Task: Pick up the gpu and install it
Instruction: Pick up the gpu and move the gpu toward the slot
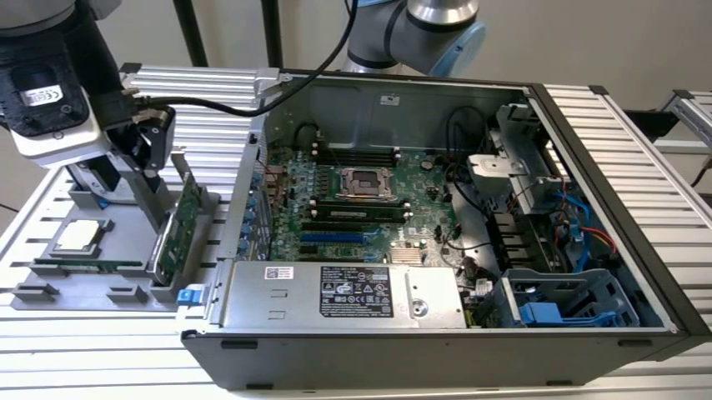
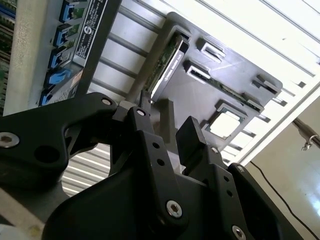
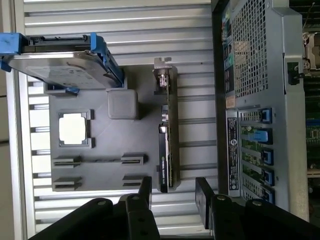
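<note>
Finds the end effector (image 3: 173,186) released: fingers (image 3: 146,187) spread wide, one on each side of the near end of the gpu (image 3: 168,145), with a clear gap to the card on both sides in the first wrist view. Confirms the same spread stance in the second wrist view, with the card in line with the left finger.

Locates the gpu on its long edge in a slot of the grey tray (image 3: 135,165), silver bracket at the end away from the fingers. Rates it as not yet lifted and not yet in the machine.

Places the tray flat on the ribbed metal surface (image 3: 100,20), just beside the open computer case (image 1: 623,200), on the exterior view's left of it.

Notes on the same tray a silver hard drive with blue rails (image 3: 60,55), a square processor chip (image 3: 74,128) and a narrow memory stick (image 3: 100,161), all apart from the gpu.

Records inside the case a green motherboard (image 1: 356,200) and a silver power supply box (image 1: 333,296).
</note>
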Action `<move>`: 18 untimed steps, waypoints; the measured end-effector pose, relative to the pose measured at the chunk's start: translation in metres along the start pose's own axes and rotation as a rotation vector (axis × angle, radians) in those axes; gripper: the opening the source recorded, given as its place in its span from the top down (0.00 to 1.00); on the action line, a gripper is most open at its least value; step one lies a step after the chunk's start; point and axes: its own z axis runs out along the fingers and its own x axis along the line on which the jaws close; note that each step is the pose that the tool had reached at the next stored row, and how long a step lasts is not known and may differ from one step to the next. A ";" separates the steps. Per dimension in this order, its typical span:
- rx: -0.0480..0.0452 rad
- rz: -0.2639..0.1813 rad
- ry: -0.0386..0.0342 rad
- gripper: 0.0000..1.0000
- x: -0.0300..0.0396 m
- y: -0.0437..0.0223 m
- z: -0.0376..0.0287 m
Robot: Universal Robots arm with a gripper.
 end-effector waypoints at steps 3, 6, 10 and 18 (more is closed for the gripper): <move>0.0001 0.000 0.0001 0.00 0.0000 -0.0001 0.0008; 0.0001 0.000 0.0001 0.00 0.0000 -0.0001 0.0016; 0.0001 0.000 0.0001 0.00 0.0001 -0.0002 0.0028; 0.0001 0.000 0.0001 0.00 0.0001 -0.0003 0.0050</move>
